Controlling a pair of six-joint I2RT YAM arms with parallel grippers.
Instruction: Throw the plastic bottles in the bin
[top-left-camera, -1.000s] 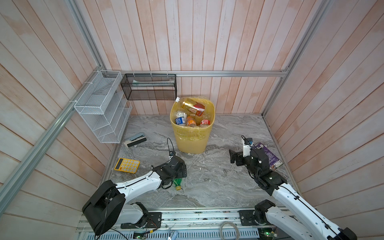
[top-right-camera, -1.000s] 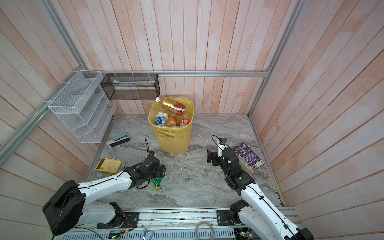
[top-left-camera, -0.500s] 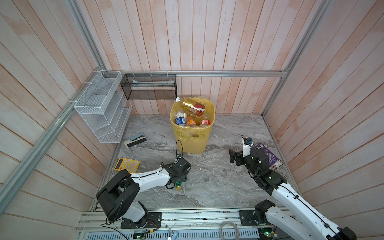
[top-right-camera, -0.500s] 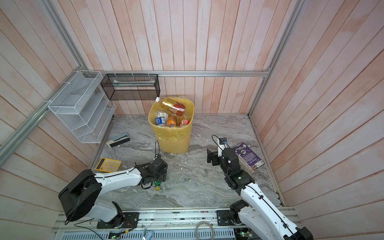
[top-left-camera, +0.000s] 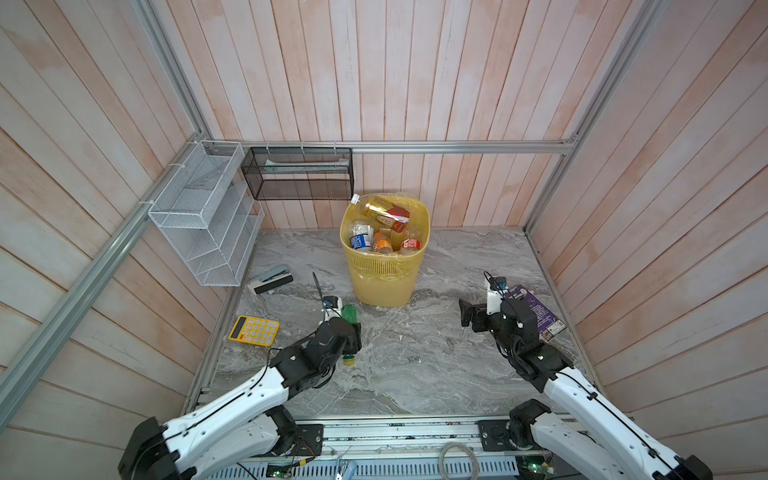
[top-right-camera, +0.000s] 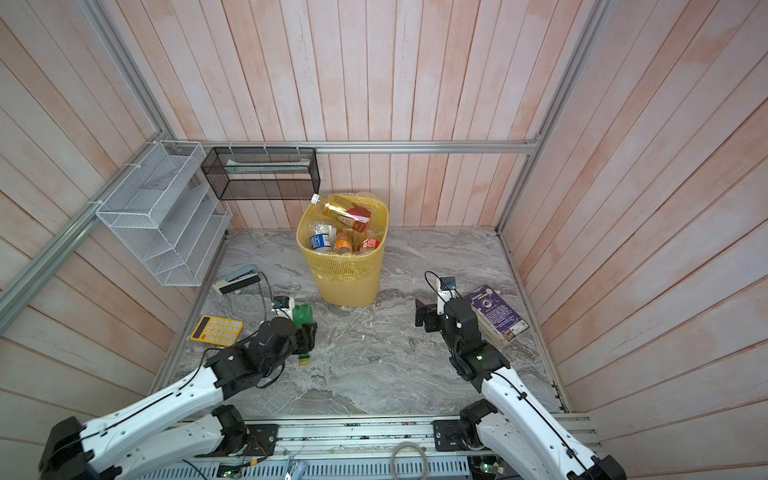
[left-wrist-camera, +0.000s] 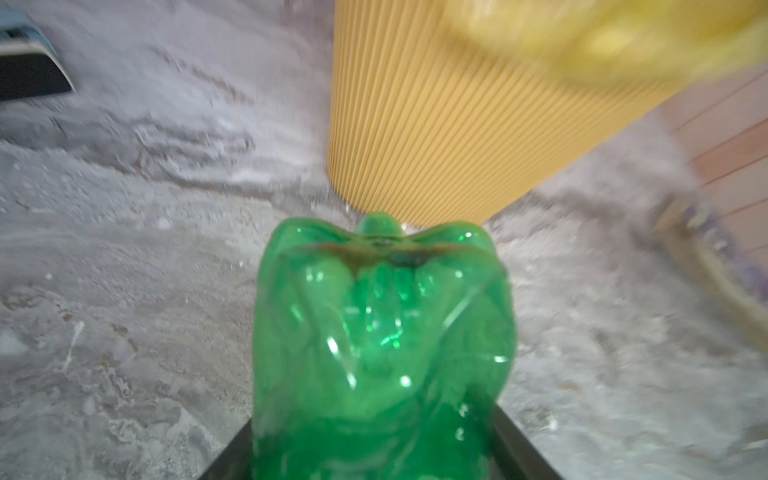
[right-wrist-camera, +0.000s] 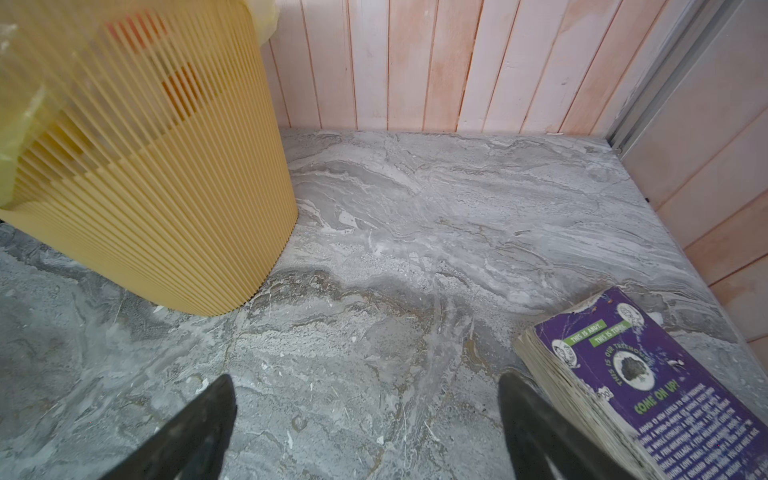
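My left gripper (top-left-camera: 351, 337) is shut on a green plastic bottle (top-left-camera: 349, 312), low over the floor, left of the bin. In the left wrist view the green bottle (left-wrist-camera: 382, 345) fills the space between both fingers (left-wrist-camera: 515, 440), its base toward the bin (left-wrist-camera: 436, 124). Its yellow-green cap (top-left-camera: 348, 360) sticks out toward the near edge. The tall yellow bin (top-left-camera: 384, 270) stands at the back middle, with several plastic bottles (top-left-camera: 384, 218) piled to its rim in both top views. My right gripper (top-left-camera: 469, 318) hangs open and empty over bare floor (right-wrist-camera: 365, 399), right of the bin (right-wrist-camera: 145, 187).
A purple book (top-left-camera: 536, 311) lies beside my right gripper, also in the right wrist view as the book (right-wrist-camera: 648, 386). A yellow calculator (top-left-camera: 254, 330) and a stapler (top-left-camera: 270, 279) lie at the left. White (top-left-camera: 203, 220) and black (top-left-camera: 297, 178) wire racks hang on the walls.
My left gripper's jaws have closed on the green bottle, and the bottle's base now points toward the bin. The right arm has not moved.
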